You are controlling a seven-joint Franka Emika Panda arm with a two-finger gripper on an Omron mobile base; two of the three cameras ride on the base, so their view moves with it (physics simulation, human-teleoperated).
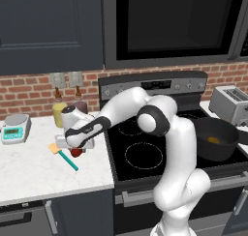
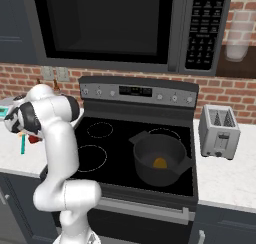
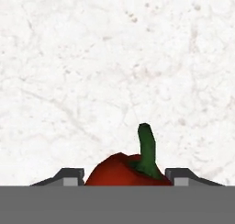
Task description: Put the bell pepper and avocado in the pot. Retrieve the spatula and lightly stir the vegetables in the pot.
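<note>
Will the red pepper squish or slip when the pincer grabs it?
Probably not squish: the pepper looks firm and plump between the pincer tips. It might slip a bit, since its skin looks shiny and rounded. If nudged on the smooth counter it could wobble or roll unevenly, because it's lumpy rather than a ball.

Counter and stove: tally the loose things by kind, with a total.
Vegetables: 2, bell pepper, avocado
Cookware: 1, pot
Utensils: 1, spatula
Appliances: 2, toaster, scale
Bottles: 2
Total: 8
</note>
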